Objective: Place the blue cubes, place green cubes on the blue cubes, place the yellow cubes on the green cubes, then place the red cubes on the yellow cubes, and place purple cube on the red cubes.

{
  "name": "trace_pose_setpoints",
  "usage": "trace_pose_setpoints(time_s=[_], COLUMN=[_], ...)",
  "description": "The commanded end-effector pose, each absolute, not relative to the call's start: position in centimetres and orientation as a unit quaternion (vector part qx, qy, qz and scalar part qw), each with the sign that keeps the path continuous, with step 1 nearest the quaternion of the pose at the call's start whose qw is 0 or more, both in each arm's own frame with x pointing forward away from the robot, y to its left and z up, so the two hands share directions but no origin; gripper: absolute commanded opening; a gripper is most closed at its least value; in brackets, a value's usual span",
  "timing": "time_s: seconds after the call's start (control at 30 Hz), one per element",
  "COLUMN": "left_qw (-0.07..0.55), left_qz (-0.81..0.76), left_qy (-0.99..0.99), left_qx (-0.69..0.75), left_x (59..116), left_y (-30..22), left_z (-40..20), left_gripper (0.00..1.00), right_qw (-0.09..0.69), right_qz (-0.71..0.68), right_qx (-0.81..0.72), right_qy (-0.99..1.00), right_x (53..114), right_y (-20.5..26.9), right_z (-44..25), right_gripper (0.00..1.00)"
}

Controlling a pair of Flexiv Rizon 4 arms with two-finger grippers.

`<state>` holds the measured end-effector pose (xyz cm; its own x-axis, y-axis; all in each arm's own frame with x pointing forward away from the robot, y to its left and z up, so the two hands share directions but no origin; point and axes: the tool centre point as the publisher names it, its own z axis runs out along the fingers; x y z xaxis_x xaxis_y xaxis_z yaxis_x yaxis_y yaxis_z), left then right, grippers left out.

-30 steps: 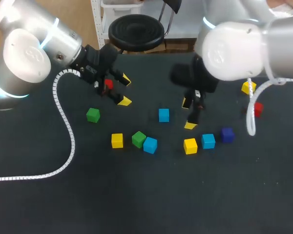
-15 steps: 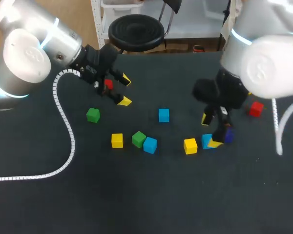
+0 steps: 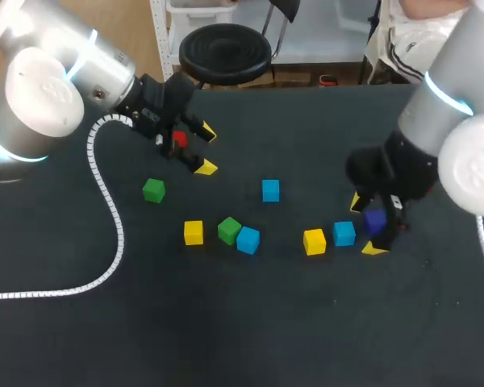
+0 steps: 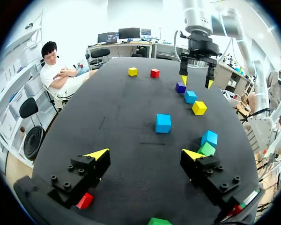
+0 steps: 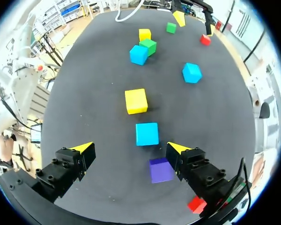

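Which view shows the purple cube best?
Right wrist view: the purple cube is near and whole, by the right claw. In the head view that claw partly hides it; in the left wrist view it is tiny.

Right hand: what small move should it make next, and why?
Probably shift a little sideways to centre the purple cube before closing. The right hand is open, and the cube lies between its fingers but near one of them, not midway.

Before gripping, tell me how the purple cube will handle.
The purple cube looks rigid and flat-faced, so it likely won't roll. Lying off-centre beside one finger of the open right end effector, it may slide when nudged.
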<state>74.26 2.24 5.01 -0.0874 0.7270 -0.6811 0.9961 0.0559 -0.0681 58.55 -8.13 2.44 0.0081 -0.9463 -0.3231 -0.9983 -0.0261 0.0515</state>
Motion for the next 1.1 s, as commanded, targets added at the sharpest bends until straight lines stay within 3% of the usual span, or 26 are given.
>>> trace_pose_setpoints(time_s=[0.03,1.1], left_qw=[0.244,0.244], left_qz=[-0.276,-0.276], left_qy=[0.683,0.683], left_qx=[0.630,0.630], left_x=[74.4,74.4], left_y=[2.3,2.3], left_z=[5.0,5.0], left_gripper=[1.00,1.00], right_qw=[0.114,0.134], right_qz=[0.142,0.201], right_qx=[-0.713,-0.707], right_qy=[0.677,0.665], right_x=[59.2,61.0], right_y=[-7.8,-6.5], right_z=[1.3,-1.3], right_gripper=[1.00,1.00])
